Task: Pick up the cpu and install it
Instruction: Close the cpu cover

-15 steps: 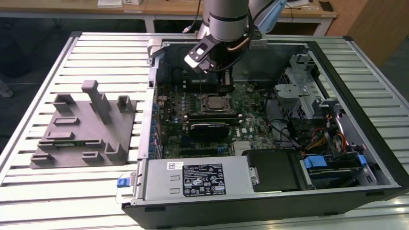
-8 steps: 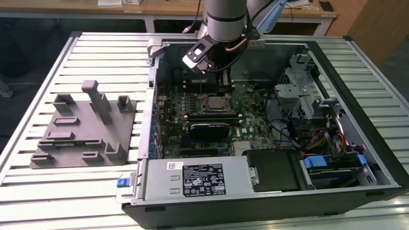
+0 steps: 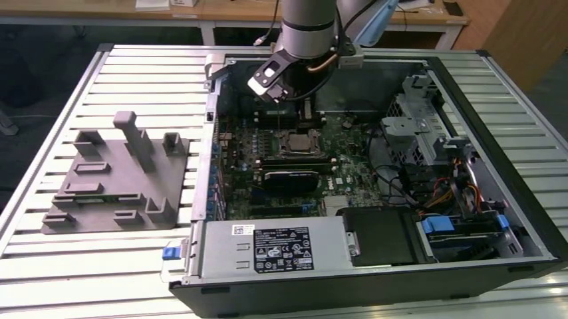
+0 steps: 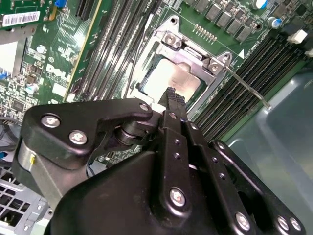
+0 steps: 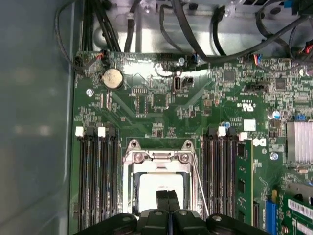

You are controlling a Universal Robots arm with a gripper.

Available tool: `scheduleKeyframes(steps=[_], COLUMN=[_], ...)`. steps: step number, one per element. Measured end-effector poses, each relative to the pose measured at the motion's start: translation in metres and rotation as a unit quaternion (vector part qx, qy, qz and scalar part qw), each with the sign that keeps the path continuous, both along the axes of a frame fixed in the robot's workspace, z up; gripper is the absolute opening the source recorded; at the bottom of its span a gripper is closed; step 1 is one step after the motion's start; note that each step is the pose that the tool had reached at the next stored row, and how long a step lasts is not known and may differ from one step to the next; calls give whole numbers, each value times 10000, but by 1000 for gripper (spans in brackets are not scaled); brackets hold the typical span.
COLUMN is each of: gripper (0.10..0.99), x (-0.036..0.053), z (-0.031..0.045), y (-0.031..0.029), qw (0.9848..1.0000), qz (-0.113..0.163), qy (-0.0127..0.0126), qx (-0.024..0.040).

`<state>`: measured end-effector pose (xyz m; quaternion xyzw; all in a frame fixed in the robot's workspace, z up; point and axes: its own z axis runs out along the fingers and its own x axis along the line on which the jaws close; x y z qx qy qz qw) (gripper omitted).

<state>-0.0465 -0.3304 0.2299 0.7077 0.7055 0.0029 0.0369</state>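
Finds the cpu (image 5: 149, 188) lying flat inside the socket frame (image 5: 159, 157) on the motherboard (image 5: 161, 110), silvery top plate facing up; shows the same plate in the second wrist view, ringed by the frame's metal edges and level rather than tilted.

Places the gripper (image 5: 167, 195) directly over the socket frame, with the black fingers (image 4: 177, 105) pressed together, only a thin seam between them and nothing clamped; puts the tips close above the plate, inside the frame's outline; cannot tell contact between tips and plate from either wrist view.

Shows a thin metal lever (image 4: 247, 85) running along one side of the socket frame and out past its corner; shows rows of dark memory slots (image 5: 98, 181) flanking the socket frame on both sides, just beside it; shows a round coin battery (image 5: 113, 78) on the board, well apart from the socket frame.

In the exterior view, has the arm (image 3: 306, 26) hanging over the socket frame inside the open computer case (image 3: 355, 296); sets a silver power supply box (image 3: 266, 249) within the case, well apart from the socket frame and nearer the camera; leaves a grey plastic fixture (image 3: 106, 186) with upright posts outside the case on the slatted table (image 3: 53, 133), well apart from the socket frame, toward the exterior view's left.
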Motion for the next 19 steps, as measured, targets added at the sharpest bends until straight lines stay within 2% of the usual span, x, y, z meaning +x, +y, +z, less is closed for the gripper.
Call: scheduleKeyframes(steps=[7,11,14,19], gripper=[106,106,106,106], x=[-1,-1,-1,-1], z=[-6,-7,-9,-12], y=[-1,-1,-1,-1], qw=[10000,9997,9987,9955], qz=[18,261,515,945], qy=[0,0,0,1], qx=[0,0,-3,-19])
